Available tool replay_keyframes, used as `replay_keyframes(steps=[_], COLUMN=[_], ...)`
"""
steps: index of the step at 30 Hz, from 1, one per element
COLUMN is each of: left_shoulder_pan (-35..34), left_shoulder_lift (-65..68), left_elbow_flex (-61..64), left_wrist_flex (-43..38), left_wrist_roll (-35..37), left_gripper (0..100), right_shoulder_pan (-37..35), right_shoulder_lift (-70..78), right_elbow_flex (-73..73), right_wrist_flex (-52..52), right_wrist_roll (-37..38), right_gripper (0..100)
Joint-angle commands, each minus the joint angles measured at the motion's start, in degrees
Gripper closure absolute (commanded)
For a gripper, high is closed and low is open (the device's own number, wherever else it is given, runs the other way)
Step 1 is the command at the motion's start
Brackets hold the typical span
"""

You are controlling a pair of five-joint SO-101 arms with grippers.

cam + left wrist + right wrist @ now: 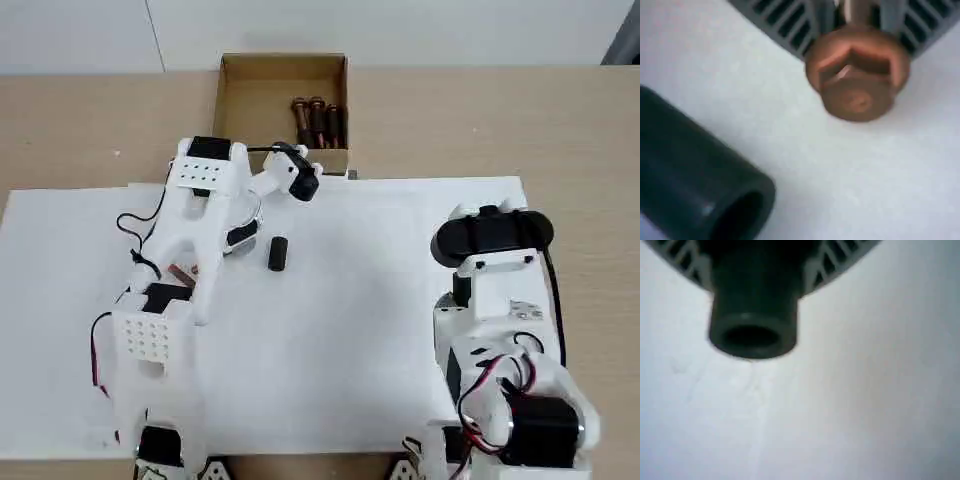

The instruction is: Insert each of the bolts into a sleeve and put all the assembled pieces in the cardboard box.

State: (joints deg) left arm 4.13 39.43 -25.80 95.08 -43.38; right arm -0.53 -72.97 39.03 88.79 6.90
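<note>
The cardboard box (232, 110) sits at the far edge of the tabletop (560, 120), left of the middle, with its open side up. Several assembled pieces (318, 122) lie side by side inside it, against its right wall, their copper heads pointing to the far edge. A white sheet (380, 330) covers most of the tabletop in front of the box.

The left arm (200, 200) stretches from the near left corner toward the box and ends just short of the box's front wall. In the left wrist view, the left fingers (785, 20) are clamped on the shank of a copper bolt (857, 75). The bolt's flanged hex head sticks out beyond them, just above the sheet. Near the bolt, but apart from it, a loose sleeve (695, 175) lies on its side on the sheet, one open end showing. In the high view this black loose sleeve (277, 252) rests left of the tabletop's middle, between the left arm and the centre of the sheet, a little in front of the box.

The right arm (495, 290) stands near the right edge of the sheet, well apart from the box and the loose sleeve. In the right wrist view, the right fingers (835, 260) are closed around a second black tube, the held sleeve (752, 315). Its open bore juts out past them over bare sheet.
</note>
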Motion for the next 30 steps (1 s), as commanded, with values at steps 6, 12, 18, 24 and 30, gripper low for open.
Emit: replay_keyframes(steps=[6,12,18,24,30], left_shoulder_pan=[2.29,5.63,8.44,9.23,8.62], left_shoulder_lift=[-11.08,-24.79,-36.57,-53.01,-74.46], left_elbow_flex=[-6.99,-6.37,-6.37,1.54,20.62], left_wrist_flex=[5.27,5.27,5.36,5.36,2.55], left_wrist_roll=[1.76,7.65,21.89,21.89,23.30], left_gripper=[100,100,100,100,100], right_shoulder_pan=[-0.04,-0.04,0.31,0.13,0.31], right_shoulder_lift=[-0.40,-0.40,-0.40,-0.40,-0.40], right_elbow_flex=[-4.75,-6.24,-6.33,-5.89,-4.57], right_wrist_flex=[-1.54,-0.31,1.98,1.36,1.27], right_wrist_roll=[0.00,0.18,3.34,3.34,2.90], right_gripper=[99.1,99.1,99.4,99.4,99.4])
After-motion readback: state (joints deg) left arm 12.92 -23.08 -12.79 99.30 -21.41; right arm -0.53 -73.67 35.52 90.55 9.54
